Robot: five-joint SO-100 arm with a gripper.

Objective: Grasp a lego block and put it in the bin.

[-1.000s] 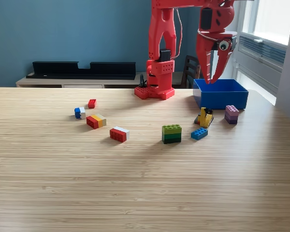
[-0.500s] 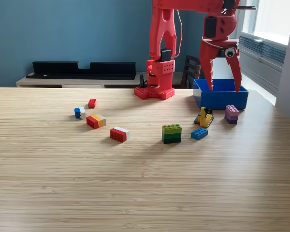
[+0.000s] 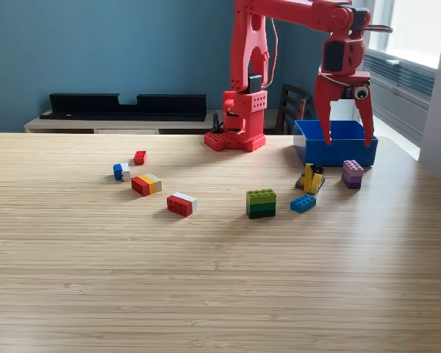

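Pincer (image 3: 348, 141) hangs point-down with its two red prongs spread wide and nothing between them, their tips just in front of the bin (image 3: 334, 153), which sits on the table (image 3: 220, 279) slightly behind it. One prong tip shows against the blue outer front wall, the other reaches the bin's front rim at the exterior view's right; whether either touches the plastic cannot be told.

The relation that matters for a next pick is how the loose blocks lie from the pincer. Nearest is the purple block (image 3: 352, 174), just below and in front of the tip on the exterior view's right, close to the bin's front wall. The yellow block (image 3: 312, 178) stands tilted a little further toward the exterior view's left, with the small blue block (image 3: 303, 203) in front of it, its long axis running diagonally. The green block (image 3: 261, 203) lies further left and forward again.

My judgement is that the purple block asks for the shortest move: forward, then down, prongs straddling its shorter width.
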